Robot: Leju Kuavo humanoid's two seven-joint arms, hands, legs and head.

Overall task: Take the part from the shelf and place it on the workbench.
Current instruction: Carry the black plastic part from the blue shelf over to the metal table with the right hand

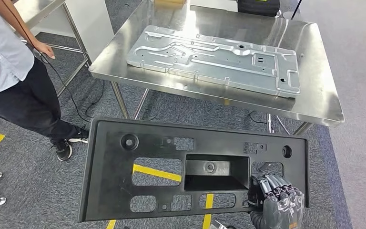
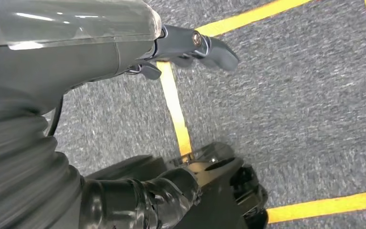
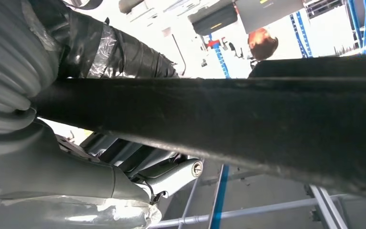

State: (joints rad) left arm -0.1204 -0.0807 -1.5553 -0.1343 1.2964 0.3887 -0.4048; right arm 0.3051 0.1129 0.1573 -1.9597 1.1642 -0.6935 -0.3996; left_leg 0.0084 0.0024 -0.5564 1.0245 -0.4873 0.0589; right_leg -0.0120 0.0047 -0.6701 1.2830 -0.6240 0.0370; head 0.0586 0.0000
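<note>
From the head view, the right hand point(image 1: 276, 202) is gripping the lower right edge of a wide, stiff black panel point(image 1: 147, 176), carrying it short of the steel surface point(image 1: 314, 95) where a metal plate point(image 1: 214, 59) is lying. At the left wrist, the left hand point(image 2: 190, 45) is hanging over carpet, fingers holding nothing. At the right wrist, fingers point(image 3: 124, 52) are clamping the panel's rim; one-sided, it is likely tipping.

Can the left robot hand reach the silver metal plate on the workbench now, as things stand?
Probably not. The left robot hand hangs low over the floor, and the black part, gripped by the right robot hand, lies between the robot and the metal plate on the workbench.
</note>
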